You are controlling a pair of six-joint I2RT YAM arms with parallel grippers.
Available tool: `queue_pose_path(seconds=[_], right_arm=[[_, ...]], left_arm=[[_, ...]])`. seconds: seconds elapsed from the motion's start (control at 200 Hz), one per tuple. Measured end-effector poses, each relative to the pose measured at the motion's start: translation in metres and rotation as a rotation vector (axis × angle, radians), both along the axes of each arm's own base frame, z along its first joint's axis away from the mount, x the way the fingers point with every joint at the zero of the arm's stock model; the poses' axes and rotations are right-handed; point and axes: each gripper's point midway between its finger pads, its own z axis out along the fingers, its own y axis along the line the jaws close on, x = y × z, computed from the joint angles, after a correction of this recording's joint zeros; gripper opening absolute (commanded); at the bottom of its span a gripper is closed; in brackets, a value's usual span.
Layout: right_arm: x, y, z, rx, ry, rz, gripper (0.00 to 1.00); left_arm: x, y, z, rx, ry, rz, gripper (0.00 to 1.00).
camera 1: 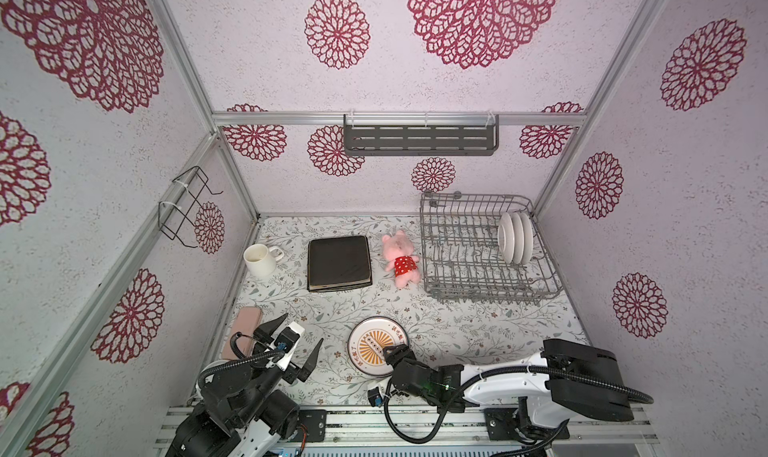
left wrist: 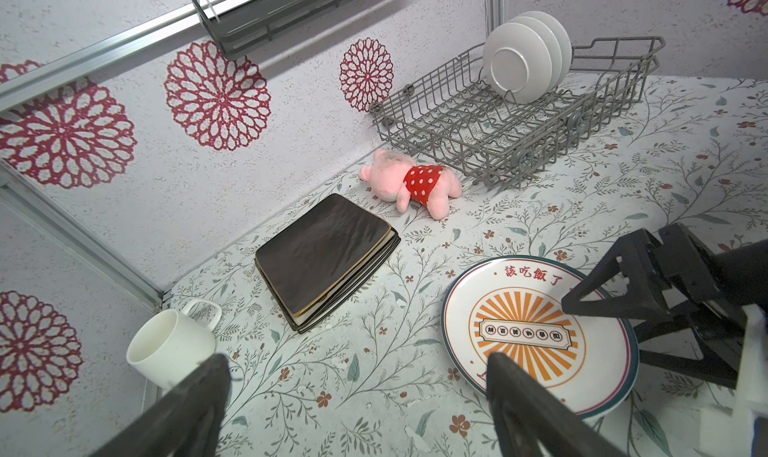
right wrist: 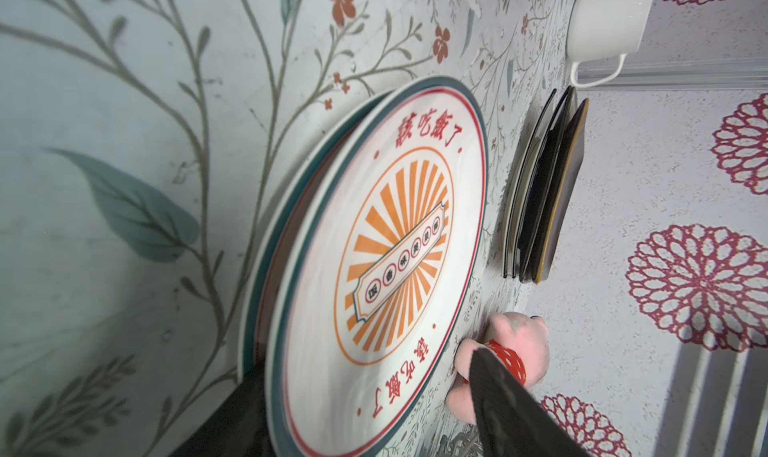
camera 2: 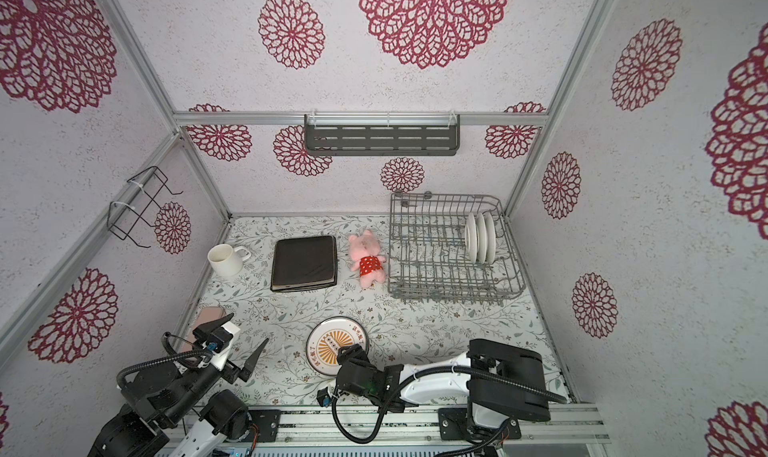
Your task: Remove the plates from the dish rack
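Work remains: three white round plates (camera 1: 515, 238) stand upright in the grey wire dish rack (camera 1: 457, 278). Printed round plates (camera 1: 370, 344) and dark square plates (camera 1: 338, 263) lie stacked on the floral table (camera 1: 478, 330). The right gripper (camera 1: 390, 352) straddles the printed rim with its jaws parted; the left gripper (camera 1: 304, 327) gapes empty.

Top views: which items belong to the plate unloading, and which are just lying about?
Job in hand:
- dish rack
- three white plates standing in it
- printed round plates, stacked on the table
- dark square plates, stacked on the table

Lying about:
- white mug
- pink plush pig
- pink flat case
- grey slotted shelf
- black wire holder
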Motion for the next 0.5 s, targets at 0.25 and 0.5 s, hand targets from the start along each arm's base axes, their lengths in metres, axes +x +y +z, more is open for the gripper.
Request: queue_pose_path(seconds=[0.25,0.5], right_arm=[[-0.003,-0.0015,0.0003,-0.012,0.028,0.011,0.75],[-0.0052,-0.0038,0.0024,-0.021,0.066,0.02,0.78]], left_arm=[[-0.0003,0.0001,0.0003,-0.001,-0.002,0.0,0.97],[-0.0002,0.0001,0.0004,-0.001,-0.002,0.0,0.97]])
